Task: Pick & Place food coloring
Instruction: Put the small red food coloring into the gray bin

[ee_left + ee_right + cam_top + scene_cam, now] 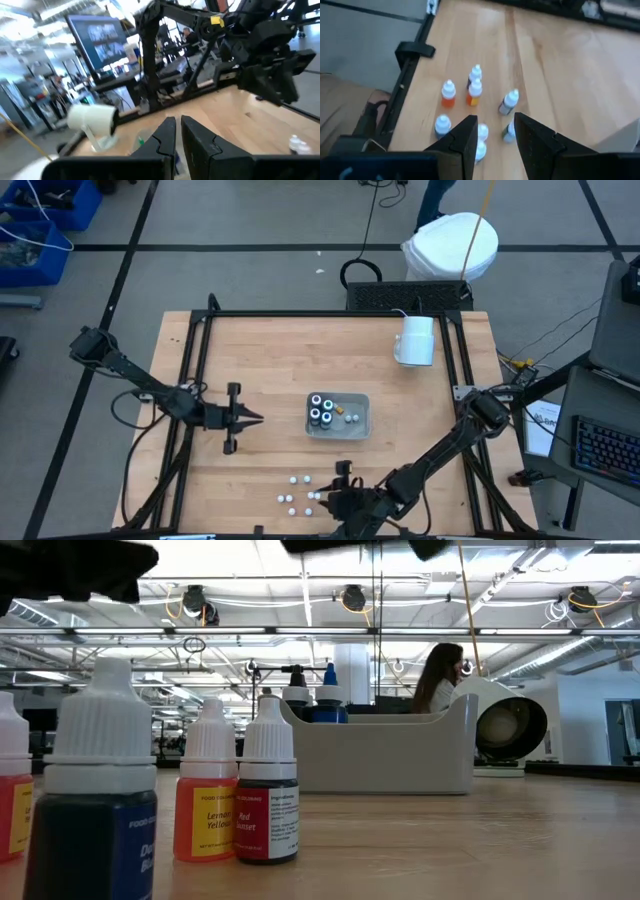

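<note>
Several tiny white-capped dropper bottles (300, 492) stand upright on the wood near the table's near edge; they loom in the low view (238, 795). My right gripper (322, 498) hovers over this cluster, open. In the right wrist view its fingers (495, 131) are well above the white-capped bottles (481, 135), touching none. Dark round pots (320, 410) sit in the grey tray (358, 428) at mid-table. My left gripper (255, 418) is shut, left of the tray, holding nothing (178, 134).
A large white lamp-like cylinder stands toward the table's far right (92, 120). Black frame rails (195, 370) run along the table's left, right and far edges. Bare wood lies between the tray and the bottles. A person (440, 680) sits in the room beyond.
</note>
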`<state>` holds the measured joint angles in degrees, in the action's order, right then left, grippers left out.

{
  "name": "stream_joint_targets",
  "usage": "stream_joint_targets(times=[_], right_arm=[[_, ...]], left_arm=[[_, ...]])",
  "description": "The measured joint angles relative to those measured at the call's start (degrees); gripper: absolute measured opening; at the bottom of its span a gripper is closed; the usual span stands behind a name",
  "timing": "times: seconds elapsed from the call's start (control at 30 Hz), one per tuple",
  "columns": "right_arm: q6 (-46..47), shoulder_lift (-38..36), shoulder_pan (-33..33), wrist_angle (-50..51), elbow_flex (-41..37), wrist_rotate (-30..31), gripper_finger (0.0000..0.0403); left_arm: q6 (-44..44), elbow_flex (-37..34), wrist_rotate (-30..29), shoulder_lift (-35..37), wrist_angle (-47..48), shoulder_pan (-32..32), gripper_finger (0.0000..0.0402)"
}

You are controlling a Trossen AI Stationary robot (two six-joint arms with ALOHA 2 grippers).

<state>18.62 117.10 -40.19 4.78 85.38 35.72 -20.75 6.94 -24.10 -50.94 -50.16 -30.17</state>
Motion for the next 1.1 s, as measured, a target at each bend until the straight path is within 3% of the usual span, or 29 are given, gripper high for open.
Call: stream_joint_targets(times=[0.33, 0.73, 0.87, 0.97, 1.1], right_arm=[[-3.2, 0.0, -1.2, -23.9, -13.9, -3.0, 0.0118], [-3.5, -0.1, 1.2, -28.8, -16.7, -3.1, 0.0118], [-2.8, -0.2, 3.6, -21.8, -10.7, -10.4, 0.0118], [-1.4, -0.3, 4.7, -7.2, -1.2, -14.9, 0.0118], [1.8, -0.5, 6.1, 10.3, 8.6, -15.3, 0.0118]], left_arm=[[4.8, 0.0, 0.0, 0.0, 6.3, 0.0, 0.0035], [4.8, 0.0, 0.0, 0.0, 6.3, 0.0, 0.0035], [4.8, 0.0, 0.0, 0.0, 6.2, 0.0, 0.0035], [5.2, 0.0, 0.0, 0.0, 6.3, 0.0, 0.0035], [5.5, 0.0, 0.0, 0.0, 6.4, 0.0, 0.0035]])
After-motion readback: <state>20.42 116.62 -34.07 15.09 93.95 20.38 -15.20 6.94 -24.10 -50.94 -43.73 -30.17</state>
